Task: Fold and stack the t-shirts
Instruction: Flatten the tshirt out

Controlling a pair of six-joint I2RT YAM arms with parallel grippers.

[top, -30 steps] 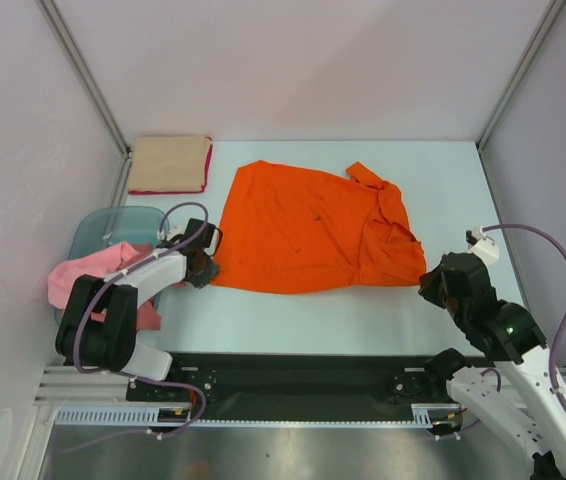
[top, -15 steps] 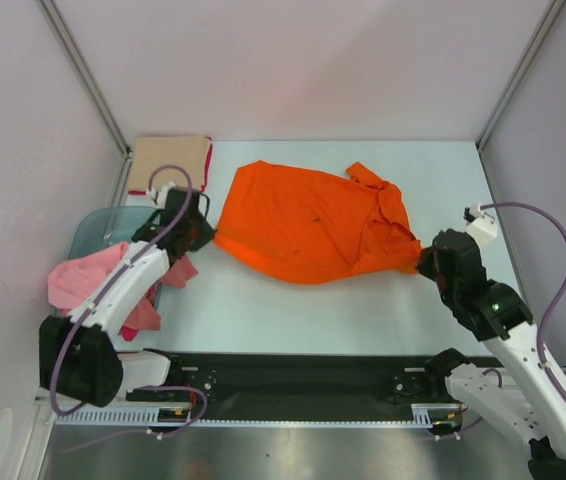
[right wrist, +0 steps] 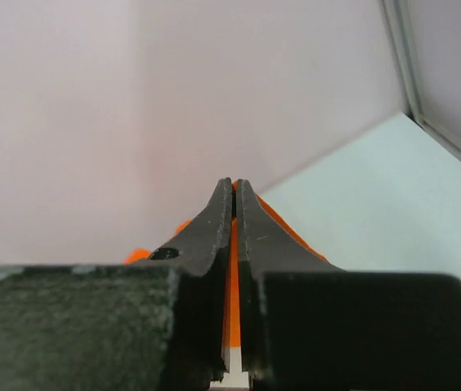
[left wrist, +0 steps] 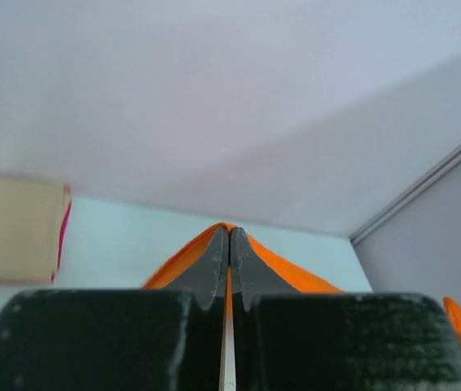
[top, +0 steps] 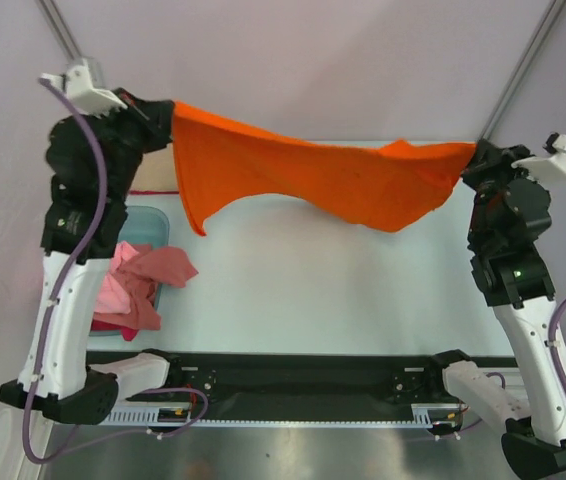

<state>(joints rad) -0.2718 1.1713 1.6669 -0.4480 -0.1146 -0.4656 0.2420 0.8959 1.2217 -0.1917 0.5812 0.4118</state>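
The bright orange t-shirt (top: 303,175) hangs stretched in the air between both grippers, high above the table, sagging in the middle. My left gripper (top: 168,118) is shut on its left corner; orange cloth (left wrist: 267,265) shows between and beyond the closed fingers (left wrist: 212,269). My right gripper (top: 475,158) is shut on the right corner, with orange cloth (right wrist: 232,277) pinched between its fingers (right wrist: 206,232). A folded tan t-shirt (left wrist: 10,236) with a red one under it lies at the back left. Pink and red t-shirts (top: 143,285) spill from the tub.
A translucent blue-green tub (top: 148,220) stands at the left edge below the left arm. The pale table (top: 363,290) runs between white side walls with metal corner posts (top: 523,70). A black rail (top: 303,380) runs along the near edge.
Both grippers took hold of the orange t-shirt's corners on the table and rose high, lifting it off the surface and stretching it between them.
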